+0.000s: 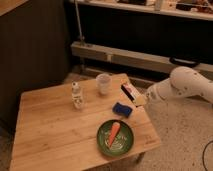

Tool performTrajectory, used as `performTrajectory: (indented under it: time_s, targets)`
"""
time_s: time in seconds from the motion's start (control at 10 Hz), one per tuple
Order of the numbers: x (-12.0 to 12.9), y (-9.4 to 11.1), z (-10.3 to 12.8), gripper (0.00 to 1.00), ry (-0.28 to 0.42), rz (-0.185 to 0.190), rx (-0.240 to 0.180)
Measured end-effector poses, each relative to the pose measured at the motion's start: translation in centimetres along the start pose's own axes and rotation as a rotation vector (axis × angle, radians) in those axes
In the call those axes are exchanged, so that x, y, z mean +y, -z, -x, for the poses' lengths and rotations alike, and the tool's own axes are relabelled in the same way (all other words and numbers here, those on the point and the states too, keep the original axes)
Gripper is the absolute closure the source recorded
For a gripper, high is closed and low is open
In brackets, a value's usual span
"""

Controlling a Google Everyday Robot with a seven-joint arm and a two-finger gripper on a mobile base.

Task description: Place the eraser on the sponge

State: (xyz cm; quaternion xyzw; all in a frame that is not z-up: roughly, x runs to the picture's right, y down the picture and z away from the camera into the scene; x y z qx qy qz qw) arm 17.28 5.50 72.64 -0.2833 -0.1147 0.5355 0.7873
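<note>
Gripper clamped on small dark rectangular eraser with white-red label, hanging at 1 o'clock of deep-blue soft sponge; centre over pad, lower flat, then let go

The white arm comes in from the right of the frame. The gripper is just right of centre, its fingers clamped on the eraser. The eraser hangs tilted, just above and right of the blue sponge. Lower centre on the worktop sits a green plate with a carrot. Higher up stand a white cup and, to its left, a small bottle.
</note>
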Motion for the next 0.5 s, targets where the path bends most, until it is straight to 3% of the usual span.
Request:
performTrajectory:
  time_s: [0.3, 0.5]
  targets:
    - [-2.3, -1.9, -1.3, 1.0, -0.05, -0.021, 0.023]
    - [-3.1, -2.1, -2.2, 1.0, -0.064, -0.034, 0.026]
